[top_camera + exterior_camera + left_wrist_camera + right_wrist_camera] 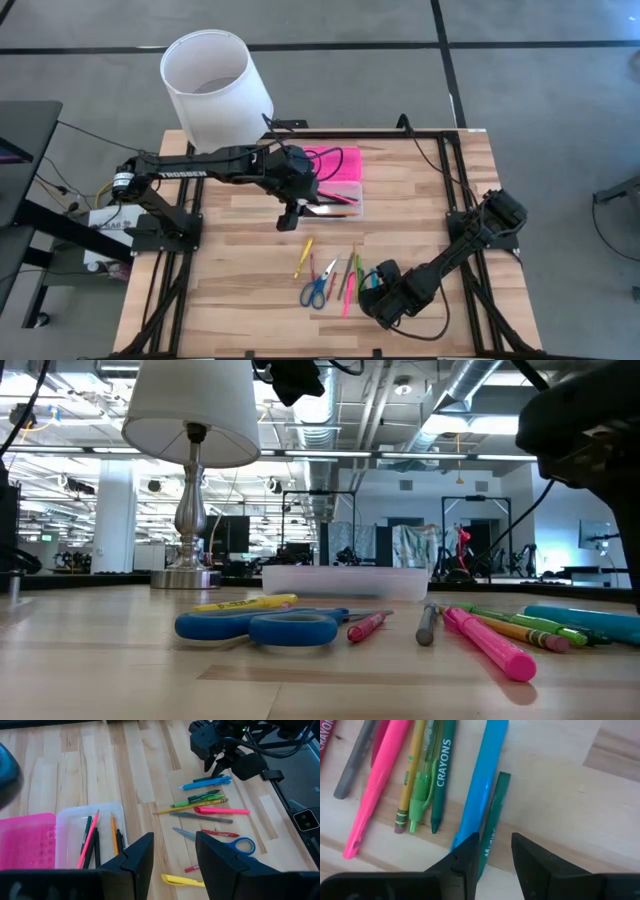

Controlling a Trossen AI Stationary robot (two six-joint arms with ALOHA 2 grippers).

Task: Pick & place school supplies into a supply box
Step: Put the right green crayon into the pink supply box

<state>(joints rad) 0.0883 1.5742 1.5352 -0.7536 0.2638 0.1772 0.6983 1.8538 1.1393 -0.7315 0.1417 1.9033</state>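
Observation:
The supply box stands at mid-table, its clear base [90,837] holding several pens and pencils, its pink lid [27,842] open beside it. My left gripper [175,842] hangs open above the table by the box's near side, with nothing between its fingers. Loose school supplies lie in a row nearer the front: blue-handled scissors [318,288], a yellow highlighter [303,257], a pink highlighter [375,790], a blue marker [480,785] and a dark green marker [495,815]. My right gripper [495,842] points down, open, its fingers either side of the green marker's end.
A white lampshade [215,85] stands at the table's far left edge, behind the box. Cables run along the black frame [450,170] at the far right. Bare wood lies to the left of the scissors and along the front edge.

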